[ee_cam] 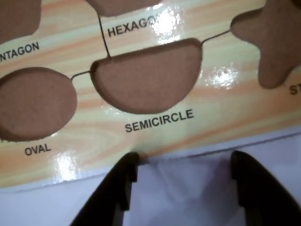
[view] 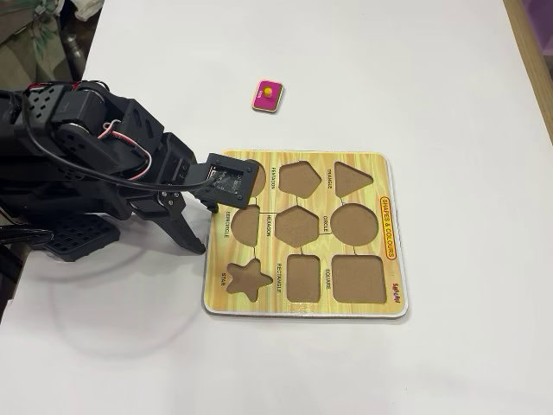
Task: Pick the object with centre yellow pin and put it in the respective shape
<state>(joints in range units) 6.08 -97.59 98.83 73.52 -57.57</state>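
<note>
One arm, one tool [ee_cam: 183,181], one shape board [view: 380,169], one loose piece. The tool's two dark fingers [ee_cam: 123,181] stand well apart, part open, nothing between them but white bench [ee_cam: 37,207].

Fixed view: the pink rectangular piece with the yellow knob [view: 268,95] lies alone on the white bench [view: 432,78], above the board's upper edge and well apart from it, also well apart from the tool [view: 197,238]. The board holds nine brown cut-outs in three rows of three, all empty. The RECTANGLE cut-out [view: 305,277] is in the bottom row, middle, between the star cut-out [view: 246,278] on its left and the wider SQUARE cut-out [view: 359,278] on its right. The black arm [view: 95,151] reaches in from the left, its wrist over the board's left edge beside the semicircle column; the tool's tips point down to the bench just left of the board.

Wrist view only: close-up of the board's edge [ee_cam: 155,139], with the SEMICIRCLE cut-out [ee_cam: 148,77] centred just ahead of the fingers, OVAL cut-out [ee_cam: 35,103] at left, part of the star cut-out [ee_cam: 273,42] at right, and the HEXAGON and PENTAGON labels cropped at top. Glare spots on the board. The pink piece and RECTANGLE cut-out are out of this view.
</note>
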